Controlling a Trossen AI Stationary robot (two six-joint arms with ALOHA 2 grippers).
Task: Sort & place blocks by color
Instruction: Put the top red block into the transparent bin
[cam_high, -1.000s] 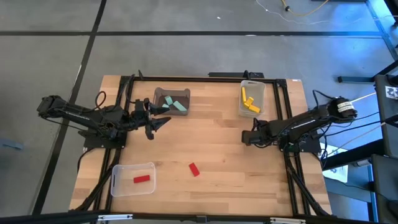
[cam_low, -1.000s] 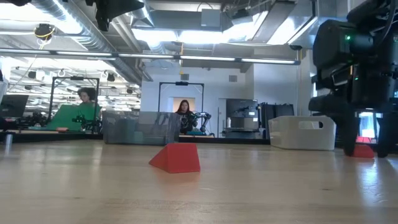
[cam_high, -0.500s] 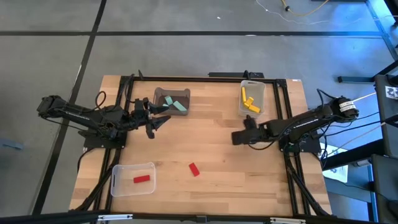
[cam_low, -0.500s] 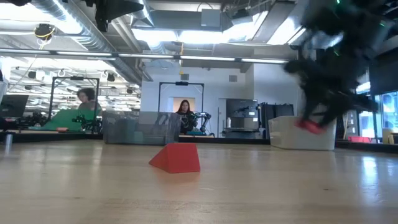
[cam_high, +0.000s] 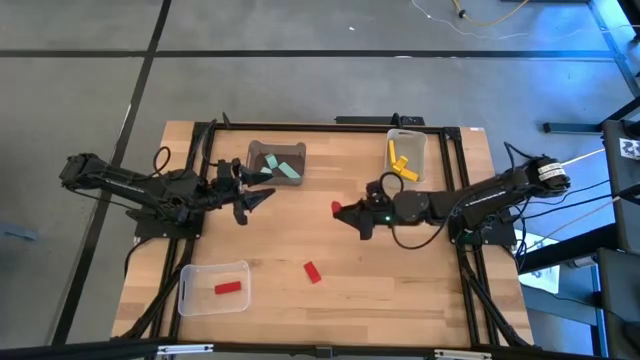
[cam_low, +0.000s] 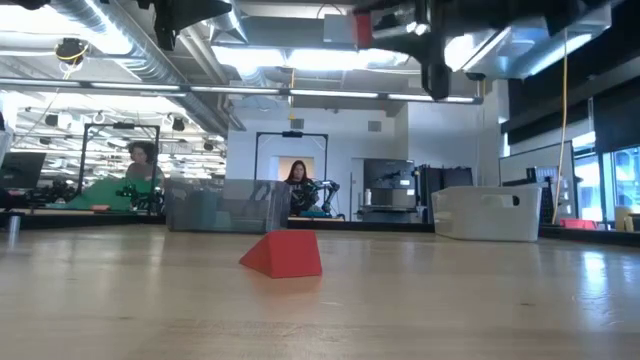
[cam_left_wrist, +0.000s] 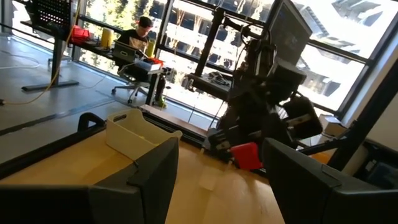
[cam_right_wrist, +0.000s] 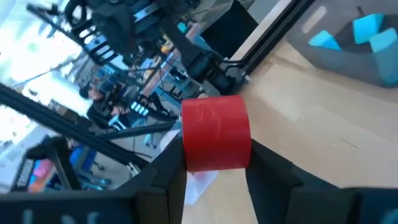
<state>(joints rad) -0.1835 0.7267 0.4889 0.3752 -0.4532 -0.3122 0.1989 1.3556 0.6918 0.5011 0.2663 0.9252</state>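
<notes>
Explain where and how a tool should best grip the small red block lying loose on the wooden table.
Grip the small flat red block across its two long sides, coming straight down from above. It lies flat and slanted on the wooden table, apart from the clear plastic bin, so nothing crowds it; turn the tool to match its slant.

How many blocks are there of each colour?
red blocks: 3 (one is in the right hand)
green blocks: 3
yellow blocks: 3
Total: 9
</notes>
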